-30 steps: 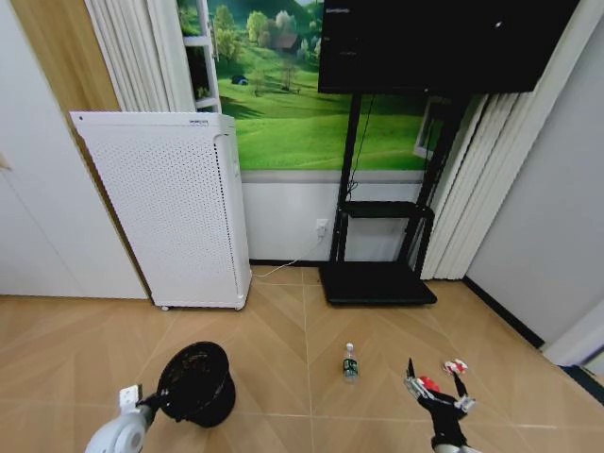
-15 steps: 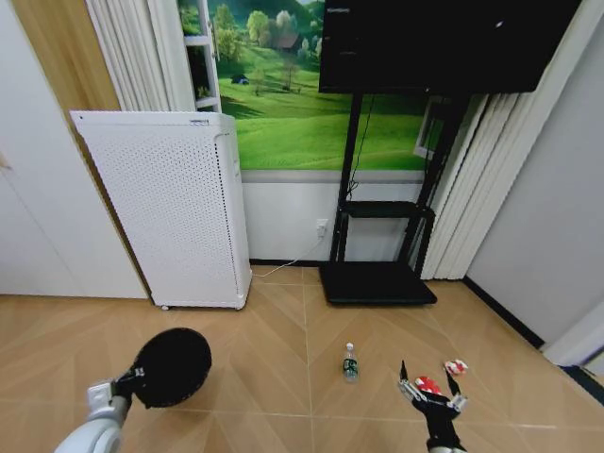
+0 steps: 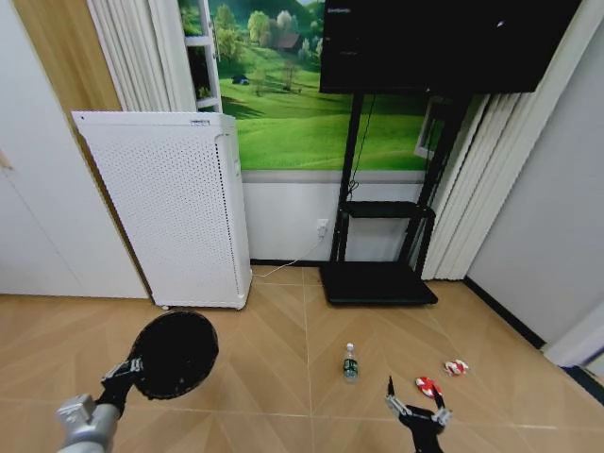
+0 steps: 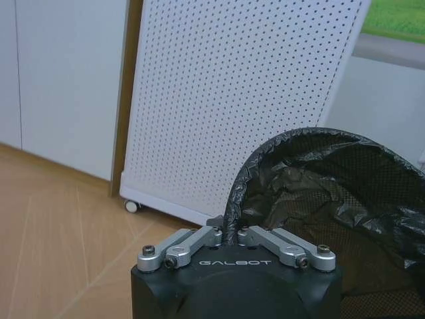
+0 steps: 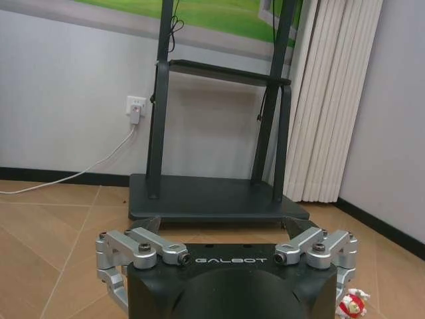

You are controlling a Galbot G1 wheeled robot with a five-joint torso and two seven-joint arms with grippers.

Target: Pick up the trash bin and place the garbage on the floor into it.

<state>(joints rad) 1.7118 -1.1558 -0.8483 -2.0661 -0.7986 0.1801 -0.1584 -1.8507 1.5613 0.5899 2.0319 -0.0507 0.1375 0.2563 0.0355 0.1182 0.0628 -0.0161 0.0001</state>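
Note:
The trash bin [image 3: 175, 353], a black round mesh basket, hangs tilted above the floor with its open top turned toward the head camera. My left gripper [image 3: 130, 370] is shut on its rim; the left wrist view shows the fingers [image 4: 199, 237] pinched on the bag-lined rim [image 4: 234, 199]. The garbage lies on the wooden floor: a small clear bottle [image 3: 350, 362] with a green label, and two red-and-white wrappers [image 3: 427, 386] [image 3: 457, 367]. My right gripper [image 3: 415, 408] hovers open just in front of the nearer wrapper, apart from it. One wrapper [image 5: 352, 304] shows beside it in the right wrist view.
A tall white perforated appliance [image 3: 175, 208] stands against the wall at the left, behind the bin. A black TV stand [image 3: 377, 281] with its flat base sits at the back centre, with curtains [image 3: 481, 189] to its right. Bare wooden floor lies between bin and bottle.
My left arm has lifted the bin off the floor and tipped it so its open top faces the head camera. My right gripper has moved lower and slightly left in the view.

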